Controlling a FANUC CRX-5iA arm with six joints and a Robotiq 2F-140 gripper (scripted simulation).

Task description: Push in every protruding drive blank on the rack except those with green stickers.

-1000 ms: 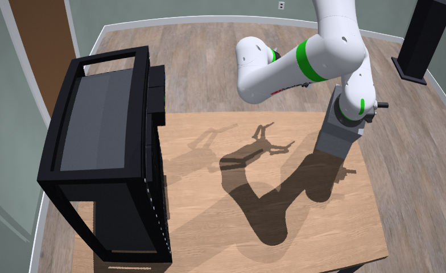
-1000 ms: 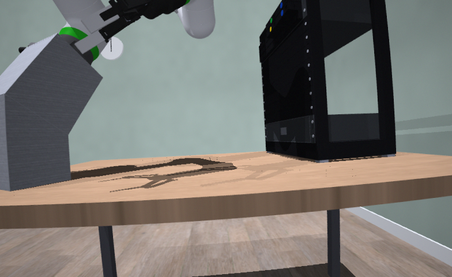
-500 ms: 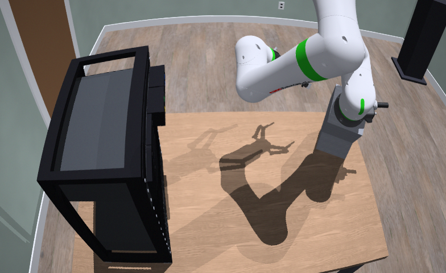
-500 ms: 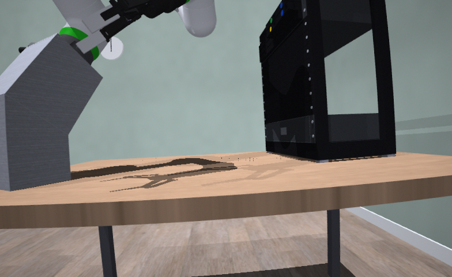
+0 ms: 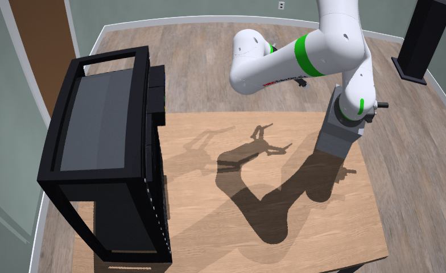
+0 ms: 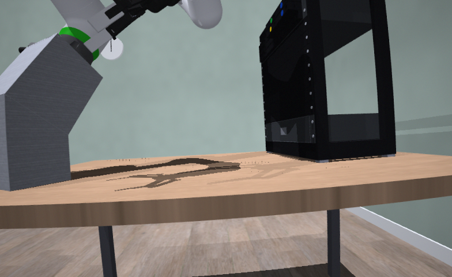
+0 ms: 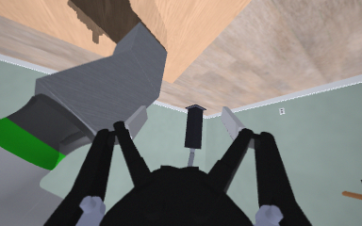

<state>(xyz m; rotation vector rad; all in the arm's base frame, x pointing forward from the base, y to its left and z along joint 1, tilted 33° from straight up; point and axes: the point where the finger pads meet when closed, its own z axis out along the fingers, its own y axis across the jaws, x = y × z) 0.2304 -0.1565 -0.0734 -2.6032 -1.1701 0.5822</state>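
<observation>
The black rack (image 5: 143, 101) (image 6: 383, 85) stands upright on the left part of the wooden table (image 5: 286, 219) (image 6: 221, 205), with its front facing the arm. At the top of the front, black drive blanks (image 5: 156, 96) (image 6: 278, 37) stick out. Small round stickers sit on them: two blue ones (image 6: 281, 9), a green one (image 6: 271, 20) and a yellow one (image 6: 270, 29). The lower front of the rack is dark, and I cannot make out single blanks there. My gripper (image 7: 183, 112) (image 6: 119, 20) is open and empty. It hangs high near the arm's base, far from the rack, and points away from it.
The arm stands on a grey pedestal (image 5: 337, 135) (image 6: 26, 120) (image 7: 107, 89) at the table's right edge. A tall black tower (image 5: 421, 37) (image 7: 194, 127) stands on the floor in the far corner. A brown door (image 5: 39, 44) is behind the rack.
</observation>
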